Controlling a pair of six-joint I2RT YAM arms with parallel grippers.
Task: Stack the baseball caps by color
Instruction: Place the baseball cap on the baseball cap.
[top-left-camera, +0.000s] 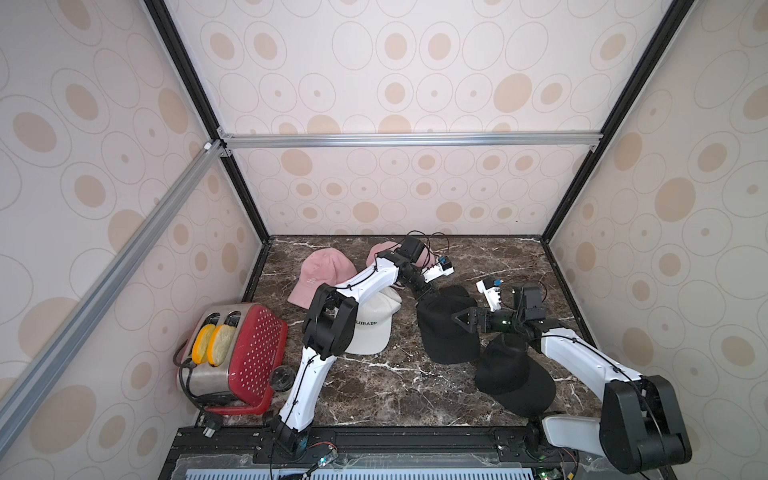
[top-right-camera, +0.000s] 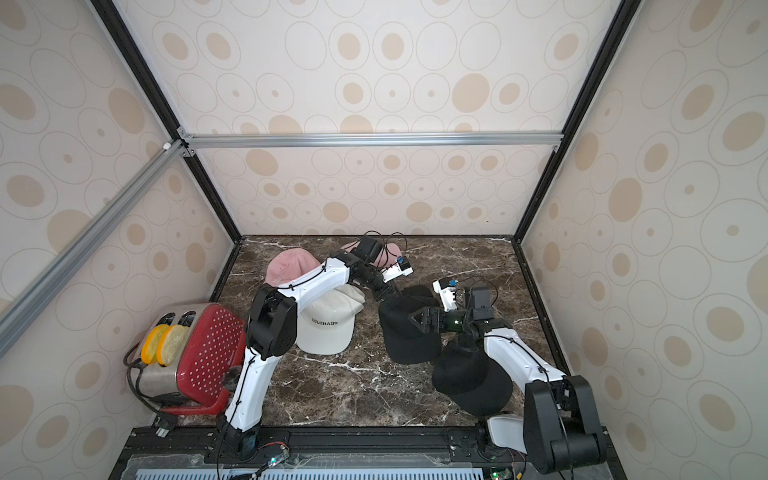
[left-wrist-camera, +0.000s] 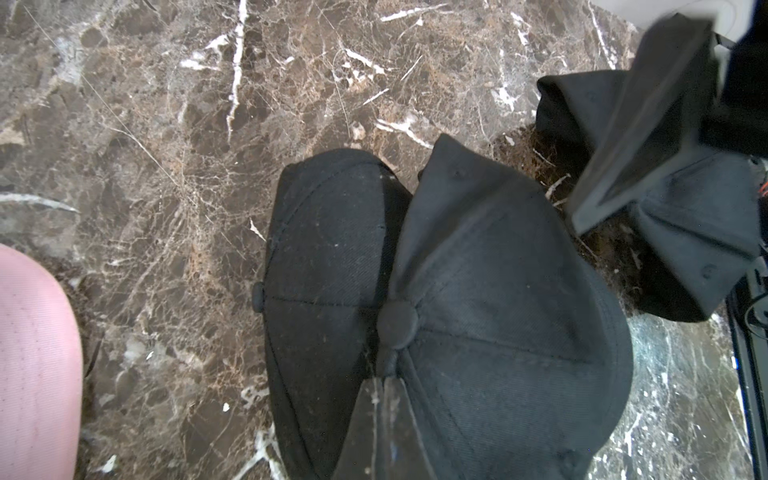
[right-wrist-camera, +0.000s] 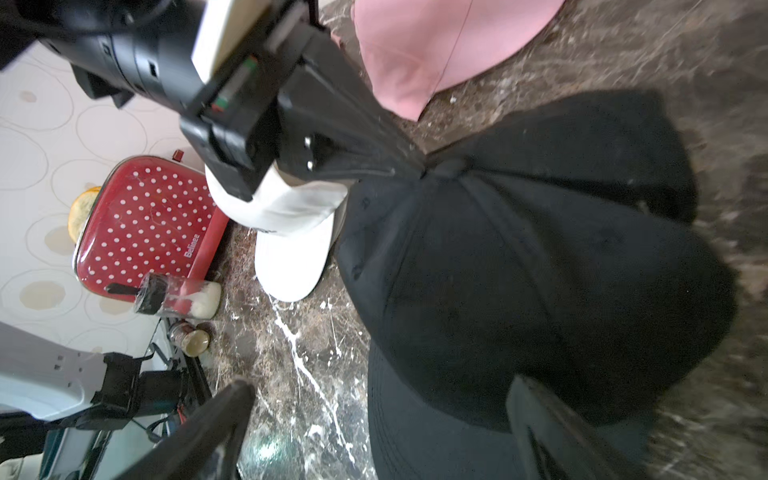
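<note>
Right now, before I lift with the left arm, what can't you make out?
White caps: count unclear; left arm covers the pile in both top views.
Far pink cap: mostly behind the same arm in both top views.
Left gripper on upper black cap: layers pinched hidden by its fingers, left wrist view.

White cap (top-right-camera: 326, 332): black capitals "COLORADO" across the front panel, read whole in a top view.
White cap, partly covered (top-left-camera: 372, 332): first letters are hidden in a top view; I read only "LORADO".
Toaster (right-wrist-camera: 145, 224): white brand word along the edge of the red dotted side, seen by my right wrist camera. I read "Beli"; the letters after it I cannot settle.
Pink cap (top-left-camera: 320, 270): small white mark on the front, too small for me to read.
</note>
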